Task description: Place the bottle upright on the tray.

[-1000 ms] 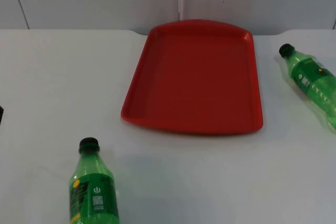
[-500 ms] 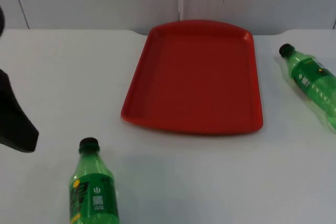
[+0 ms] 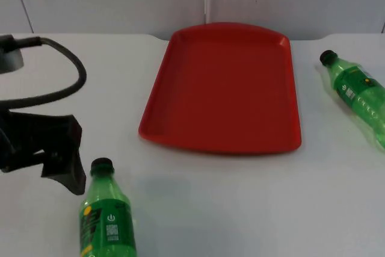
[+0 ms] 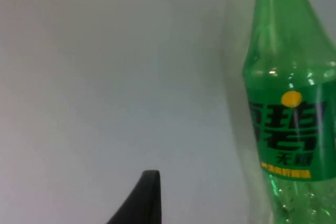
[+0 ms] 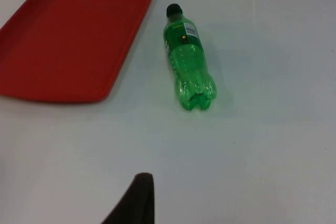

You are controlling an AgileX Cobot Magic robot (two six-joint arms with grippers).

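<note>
- Nothing is done yet: the red tray (image 3: 221, 88), at the table's far edge, is bare, and both green soda bottles lie flat on the white table (image 3: 240, 209), black caps pointing toward the far edge.
- We see the left gripper (image 3: 63, 164) just beside the cap of the near-left bottle (image 3: 107, 221); we cannot tell how its fingers stand.
- The left wrist view adds that bottle's (image 4: 291, 108) yellow-lettered label.
- The right wrist view shows the right-edge bottle (image 5: 188, 59) whole, beside the tray (image 5: 63, 40); the right arm waits, its finger spread unclear.

Left end effector (image 3: 63, 170) low over table, left arm reaching in from side
</note>
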